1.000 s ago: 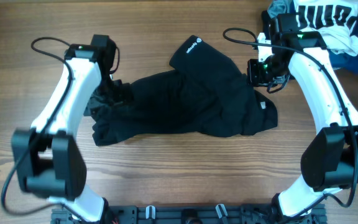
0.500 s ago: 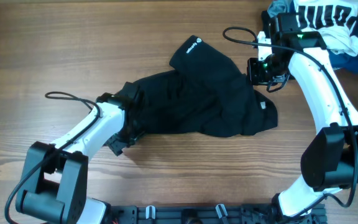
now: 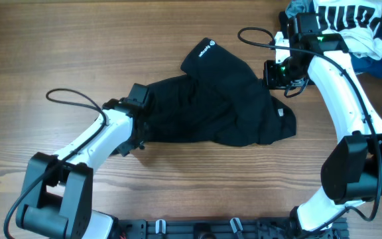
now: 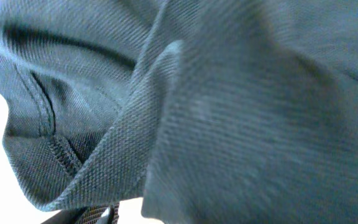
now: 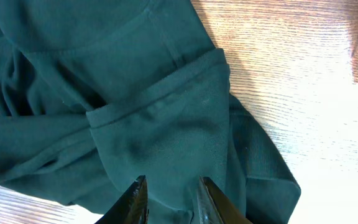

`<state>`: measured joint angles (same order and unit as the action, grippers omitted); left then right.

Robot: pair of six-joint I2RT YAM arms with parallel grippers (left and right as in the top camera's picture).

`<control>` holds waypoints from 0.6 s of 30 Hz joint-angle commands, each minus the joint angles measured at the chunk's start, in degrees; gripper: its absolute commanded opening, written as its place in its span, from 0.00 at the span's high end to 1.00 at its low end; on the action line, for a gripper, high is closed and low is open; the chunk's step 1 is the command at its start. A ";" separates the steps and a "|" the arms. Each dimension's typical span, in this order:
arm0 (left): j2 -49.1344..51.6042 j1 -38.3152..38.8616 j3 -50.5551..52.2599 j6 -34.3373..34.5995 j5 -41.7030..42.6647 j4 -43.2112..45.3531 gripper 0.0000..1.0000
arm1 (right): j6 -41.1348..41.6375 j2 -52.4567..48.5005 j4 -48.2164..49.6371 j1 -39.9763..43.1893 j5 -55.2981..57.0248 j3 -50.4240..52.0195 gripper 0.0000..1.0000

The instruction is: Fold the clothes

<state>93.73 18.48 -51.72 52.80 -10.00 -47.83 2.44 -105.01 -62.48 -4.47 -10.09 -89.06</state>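
Black fabric garment [image 3: 224,109]: large, soft, plain; lies crumpled and unfolded at the centre of the brown wooden table [image 3: 178,33].
Logo [image 3: 205,48]: tiny white mark on the lobe at the garment's 12 o'clock.
Left gripper [image 3: 140,101]: at the garment's 9 o'clock end, pressed into cloth; wrist view filled with fabric; jaws partly open.
Right gripper [image 5: 169,191]: at the garment's 2 o'clock edge; fingers narrowly apart over a fold; whether it pinches the fabric cannot be told.
White-and-navy lettered garment [image 3: 350,16]: bunched at the table's 1 o'clock corner.

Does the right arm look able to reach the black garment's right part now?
Probably yes: the right end effector hovers over the black garment, jaws slightly apart, with nothing between them.
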 commanded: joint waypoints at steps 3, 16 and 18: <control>-1.20 0.00 -4.55 -3.15 -2.82 -0.35 0.44 | -0.76 -0.63 0.35 -0.17 -0.50 0.31 0.73; -0.92 0.00 -2.12 -3.10 -4.85 1.81 0.80 | -0.74 -0.63 0.72 -0.17 -0.50 0.31 0.73; -0.92 0.00 0.00 -3.10 -4.85 4.09 0.84 | -0.76 -0.63 0.72 -0.17 -0.50 0.31 0.73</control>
<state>93.62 18.48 -54.59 49.69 -13.74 -45.50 2.44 -105.01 -61.82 -4.47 -10.09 -89.06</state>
